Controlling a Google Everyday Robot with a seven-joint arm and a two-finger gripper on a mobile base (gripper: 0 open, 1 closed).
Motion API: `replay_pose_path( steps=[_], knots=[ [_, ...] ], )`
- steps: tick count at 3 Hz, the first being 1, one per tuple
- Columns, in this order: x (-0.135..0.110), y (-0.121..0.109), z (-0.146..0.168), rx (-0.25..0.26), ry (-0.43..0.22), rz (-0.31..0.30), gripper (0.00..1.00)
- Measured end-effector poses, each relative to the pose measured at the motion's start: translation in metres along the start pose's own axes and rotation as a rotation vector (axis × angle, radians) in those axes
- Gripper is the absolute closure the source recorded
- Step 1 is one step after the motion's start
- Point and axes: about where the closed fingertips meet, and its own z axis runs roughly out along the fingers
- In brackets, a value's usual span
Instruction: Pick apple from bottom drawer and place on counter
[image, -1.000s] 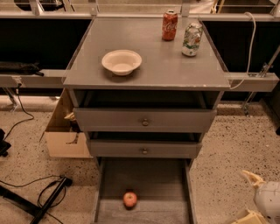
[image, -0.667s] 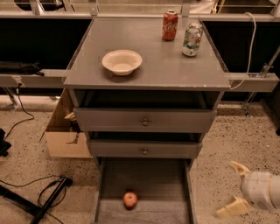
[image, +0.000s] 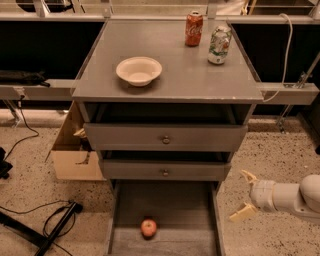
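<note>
- Apple (image: 148, 227), small and red with a paler patch, lies on the floor of the bottom drawer (image: 170, 202), a little left of the middle and close to the lower edge of the view; nothing touches it
- the bottom drawer is pulled far out from the cabinet, a long grey tray with low side walls, and the apple is the only thing seen in it; its front end runs out of view
- above it sit the middle drawer (image: 200, 170) and the top drawer (image: 210, 137), each with a round knob in the middle of its front and a dark gap above the front
- the counter (image: 185, 70), the flat grey top of the cabinet, carries a cream bowl (image: 139, 70) left of centre, upright with nothing seen inside
- a red soda can (image: 194, 28) stands at the back of the counter, right of the middle, and a green and white can (image: 219, 45) stands near it, further right and further forward; the two do not touch
- the gripper (image: 245, 194) hangs low to the right of the cabinet, outside the bottom drawer's right wall and over the speckled floor (image: 280, 150), well apart from the apple
- its two pale fingers (image: 243, 212) point left toward the cabinet and are spread wide with nothing between them; the white arm (image: 295, 197) runs off the right edge
- left of the cabinet an open cardboard box (image: 75, 162) stands on the floor against the cabinet's side, and dark cables (image: 50, 220) lie on the floor in front of it
</note>
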Motion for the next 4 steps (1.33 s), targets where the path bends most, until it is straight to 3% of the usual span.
replay_pose_path(
  steps=[1, 3, 4],
  knots=[
    [0.031, -0.013, 0.04, -0.012, -0.017, -0.012, 0.0],
    [0.035, -0.011, 0.051, -0.022, -0.006, -0.014, 0.0],
    [0.05, -0.002, 0.098, -0.074, 0.048, -0.077, 0.0]
  ],
)
